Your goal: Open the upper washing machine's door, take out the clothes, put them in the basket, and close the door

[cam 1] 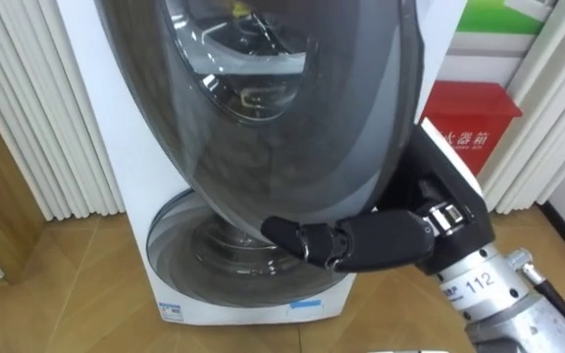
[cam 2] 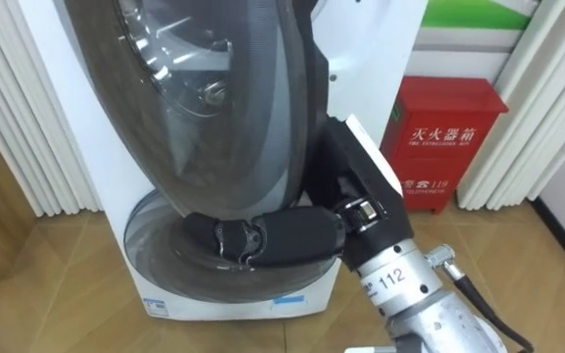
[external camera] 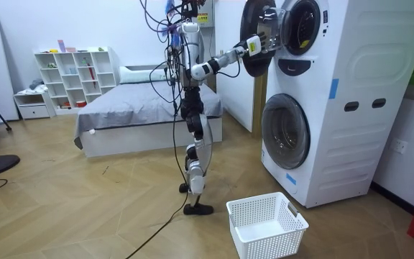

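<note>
door-opening step: black right hand (cam 1: 361, 240) curled on round dark glass washer door (cam 1: 263, 127), near rim; next, reach inside for clothes.

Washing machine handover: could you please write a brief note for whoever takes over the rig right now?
Right robot hand: fingers curled on the lower rim of the upper door, which stands open.
White basket: on the floor before the lower machine, no clothes in it.
Done: upper door opened.
To do: reach into the drum, pull clothes out, drop them in the basket.
</note>
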Tool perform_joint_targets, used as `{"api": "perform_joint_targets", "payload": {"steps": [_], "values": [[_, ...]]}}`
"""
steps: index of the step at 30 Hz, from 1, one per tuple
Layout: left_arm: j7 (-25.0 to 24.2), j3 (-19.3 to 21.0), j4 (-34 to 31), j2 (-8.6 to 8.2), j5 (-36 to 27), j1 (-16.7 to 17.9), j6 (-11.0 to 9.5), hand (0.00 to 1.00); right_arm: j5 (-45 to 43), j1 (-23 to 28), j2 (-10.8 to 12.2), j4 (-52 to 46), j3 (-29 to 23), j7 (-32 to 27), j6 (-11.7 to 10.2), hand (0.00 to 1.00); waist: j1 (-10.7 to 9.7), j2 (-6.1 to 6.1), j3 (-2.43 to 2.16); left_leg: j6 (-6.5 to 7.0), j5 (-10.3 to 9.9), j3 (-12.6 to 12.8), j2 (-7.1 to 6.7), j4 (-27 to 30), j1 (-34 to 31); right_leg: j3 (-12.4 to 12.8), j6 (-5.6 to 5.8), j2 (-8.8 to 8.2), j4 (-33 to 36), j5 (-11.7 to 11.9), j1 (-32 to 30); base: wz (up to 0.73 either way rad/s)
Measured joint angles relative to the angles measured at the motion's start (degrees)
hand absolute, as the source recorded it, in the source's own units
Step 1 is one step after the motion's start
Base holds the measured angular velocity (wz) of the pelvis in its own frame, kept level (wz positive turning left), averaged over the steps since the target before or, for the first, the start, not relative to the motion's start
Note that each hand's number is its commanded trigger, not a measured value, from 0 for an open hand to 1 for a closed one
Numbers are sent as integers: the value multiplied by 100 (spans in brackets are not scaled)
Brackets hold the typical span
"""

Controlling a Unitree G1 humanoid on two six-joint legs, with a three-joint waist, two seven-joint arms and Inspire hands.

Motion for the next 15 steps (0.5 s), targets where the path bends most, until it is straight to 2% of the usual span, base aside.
{"api": "perform_joint_targets", "payload": {"steps": [15], "values": [[-9, -104, -24, 14, 0, -13, 2, 0, -33, 6, 25, 11, 5, 25, 7, 0, 4, 3, 0, -34, 23, -132, 12, 20, -36, -99, -24, -9, 2, -14, 18, 2]]}}
